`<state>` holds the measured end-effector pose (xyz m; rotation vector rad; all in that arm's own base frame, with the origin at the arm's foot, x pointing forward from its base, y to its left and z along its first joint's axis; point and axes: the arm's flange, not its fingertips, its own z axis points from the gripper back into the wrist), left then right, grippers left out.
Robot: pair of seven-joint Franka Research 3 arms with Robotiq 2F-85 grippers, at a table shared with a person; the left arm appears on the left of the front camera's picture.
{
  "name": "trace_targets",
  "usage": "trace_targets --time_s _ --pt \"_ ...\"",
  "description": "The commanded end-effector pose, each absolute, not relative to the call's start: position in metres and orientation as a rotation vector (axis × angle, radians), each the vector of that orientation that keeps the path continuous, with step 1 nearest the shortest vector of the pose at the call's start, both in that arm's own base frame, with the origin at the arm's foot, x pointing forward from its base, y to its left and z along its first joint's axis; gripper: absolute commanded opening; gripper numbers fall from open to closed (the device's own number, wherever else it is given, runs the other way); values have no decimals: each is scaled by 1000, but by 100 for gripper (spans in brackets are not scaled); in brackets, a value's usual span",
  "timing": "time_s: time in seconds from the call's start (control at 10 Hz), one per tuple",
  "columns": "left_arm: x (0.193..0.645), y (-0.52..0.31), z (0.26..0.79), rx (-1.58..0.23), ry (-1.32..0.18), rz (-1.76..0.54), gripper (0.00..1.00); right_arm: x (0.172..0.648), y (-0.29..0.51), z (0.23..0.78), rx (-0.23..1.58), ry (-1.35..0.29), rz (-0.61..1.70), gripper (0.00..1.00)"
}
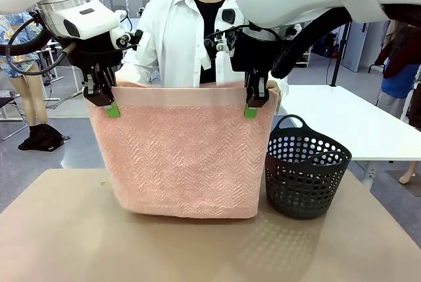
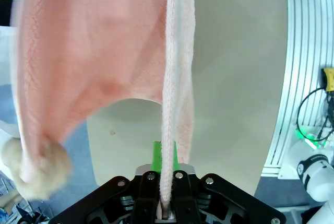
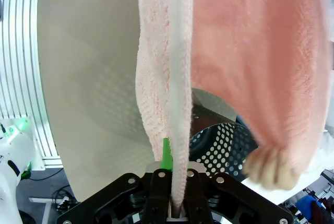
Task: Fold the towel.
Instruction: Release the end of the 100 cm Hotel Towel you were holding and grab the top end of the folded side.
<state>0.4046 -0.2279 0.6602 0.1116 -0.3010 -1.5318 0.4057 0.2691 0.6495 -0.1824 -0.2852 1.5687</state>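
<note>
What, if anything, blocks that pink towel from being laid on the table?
A person's hands, holding up its far edge. The left gripper and right gripper pinch the towel by its top corners, its lower edge reaches the table, and the basket stands beside it.

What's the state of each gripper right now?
Left gripper: closed on one top corner of the towel.
Right gripper: closed on the other top corner of the towel.
</note>
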Motion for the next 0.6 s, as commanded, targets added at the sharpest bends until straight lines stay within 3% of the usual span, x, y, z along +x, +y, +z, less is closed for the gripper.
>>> trace_targets --time_s 0.0,0.5 --pt "405 -227 661 108 -301 -1530 0 405 268 650 -184 -286 1577 0" --pt "405 -227 661 108 -301 -1530 0 405 268 650 -184 -286 1577 0"
